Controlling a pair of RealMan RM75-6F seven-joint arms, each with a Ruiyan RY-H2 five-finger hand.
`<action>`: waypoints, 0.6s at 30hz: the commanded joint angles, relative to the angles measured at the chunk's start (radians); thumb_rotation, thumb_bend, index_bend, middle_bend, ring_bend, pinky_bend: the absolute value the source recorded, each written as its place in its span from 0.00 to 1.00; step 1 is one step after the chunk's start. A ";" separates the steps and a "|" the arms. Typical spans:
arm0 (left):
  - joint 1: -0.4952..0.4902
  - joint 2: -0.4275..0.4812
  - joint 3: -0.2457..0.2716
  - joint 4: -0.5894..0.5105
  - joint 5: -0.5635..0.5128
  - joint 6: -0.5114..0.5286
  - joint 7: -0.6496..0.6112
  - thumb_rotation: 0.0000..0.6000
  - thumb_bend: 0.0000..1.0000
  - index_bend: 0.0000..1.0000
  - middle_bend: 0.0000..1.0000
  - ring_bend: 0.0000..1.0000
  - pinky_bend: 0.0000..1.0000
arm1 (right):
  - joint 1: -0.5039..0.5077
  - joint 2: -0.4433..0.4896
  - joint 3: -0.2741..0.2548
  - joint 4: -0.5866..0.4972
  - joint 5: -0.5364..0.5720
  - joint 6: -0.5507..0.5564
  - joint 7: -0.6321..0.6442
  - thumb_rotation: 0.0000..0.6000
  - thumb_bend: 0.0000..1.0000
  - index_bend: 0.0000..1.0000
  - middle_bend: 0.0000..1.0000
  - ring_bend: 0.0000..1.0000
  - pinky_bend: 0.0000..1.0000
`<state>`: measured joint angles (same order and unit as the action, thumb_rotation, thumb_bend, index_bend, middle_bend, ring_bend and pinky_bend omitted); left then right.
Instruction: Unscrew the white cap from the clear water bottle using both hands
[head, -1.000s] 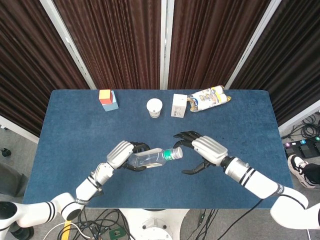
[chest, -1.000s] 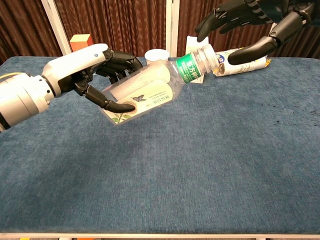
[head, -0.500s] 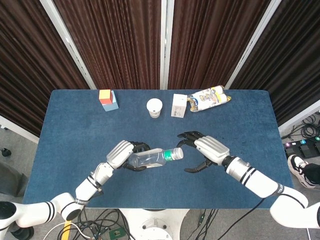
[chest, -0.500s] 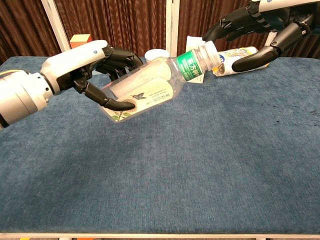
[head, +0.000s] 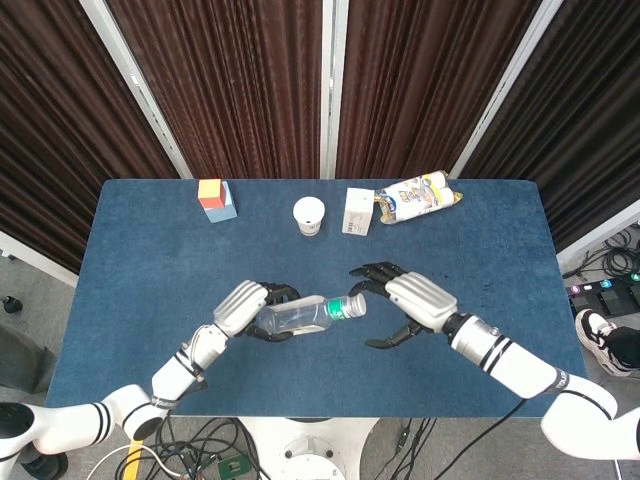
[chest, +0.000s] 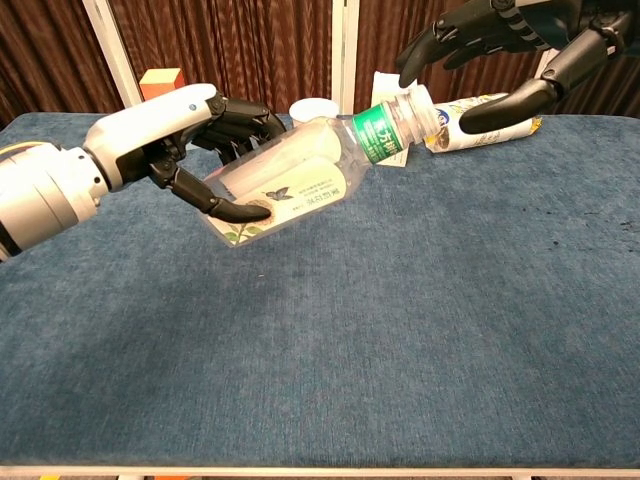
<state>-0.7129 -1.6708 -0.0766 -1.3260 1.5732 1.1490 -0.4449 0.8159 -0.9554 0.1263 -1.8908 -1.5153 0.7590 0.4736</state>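
My left hand grips the clear water bottle around its body and holds it tilted above the blue table, neck pointing right. A green label band circles the neck, and the white cap sits on the end. My right hand hovers just right of the cap with its fingers spread apart. One fingertip comes close to the cap; I cannot tell whether it touches.
Along the far edge of the blue table stand a coloured block, a white paper cup, a small white carton and a snack package lying on its side.
The right hand stays nearly steady near the cap. The left hand keeps the bottle nearly still.
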 joint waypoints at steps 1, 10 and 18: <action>0.001 0.001 0.000 -0.001 0.001 0.002 -0.002 1.00 0.38 0.59 0.60 0.51 0.58 | -0.004 -0.001 0.002 0.005 0.004 0.008 0.001 0.70 0.10 0.25 0.08 0.00 0.00; 0.003 0.001 -0.007 -0.013 -0.005 0.010 -0.032 1.00 0.38 0.59 0.60 0.51 0.58 | -0.023 -0.044 0.020 0.046 0.038 0.066 -0.055 0.83 0.16 0.25 0.10 0.00 0.00; 0.004 0.007 -0.013 -0.024 -0.016 0.002 -0.054 1.00 0.38 0.59 0.60 0.51 0.58 | -0.027 -0.104 0.039 0.068 0.047 0.118 -0.130 1.00 0.16 0.26 0.13 0.00 0.00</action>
<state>-0.7097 -1.6654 -0.0882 -1.3472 1.5591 1.1526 -0.4949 0.7882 -1.0525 0.1617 -1.8264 -1.4721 0.8724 0.3521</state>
